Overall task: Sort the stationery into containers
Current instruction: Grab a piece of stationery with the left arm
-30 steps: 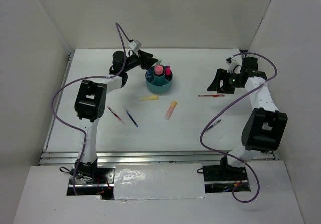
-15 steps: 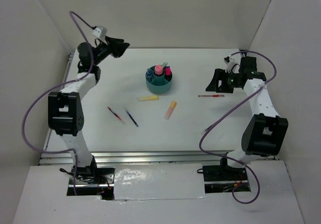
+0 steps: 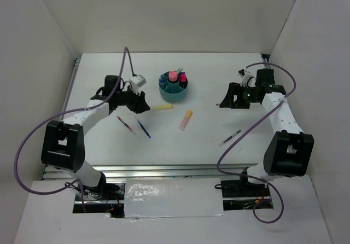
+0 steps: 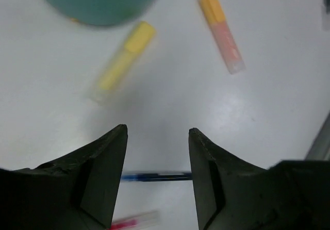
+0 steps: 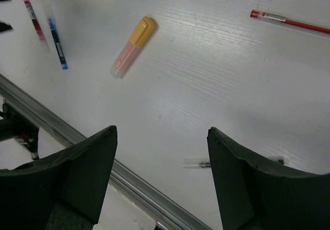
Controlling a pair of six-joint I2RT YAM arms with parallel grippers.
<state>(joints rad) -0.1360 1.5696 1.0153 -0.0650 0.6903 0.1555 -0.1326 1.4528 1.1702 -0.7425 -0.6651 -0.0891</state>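
left hand (image 4: 157, 137): spread, grasping nothing, poised over the worktop (image 4: 170, 106) beside the yellow marker (image 4: 121, 62), blue pen (image 4: 157, 177) on the near side. right hand (image 5: 162, 137): spread too, empty, near a red pen (image 5: 289, 21). probably going for the yellow marker next. best to turn the wrist, straddle the barrel across its width, drop at mid-length, clench gently, lift clear, then carry to the teal organizer (image 3: 173, 95) just beyond and release into a free compartment.
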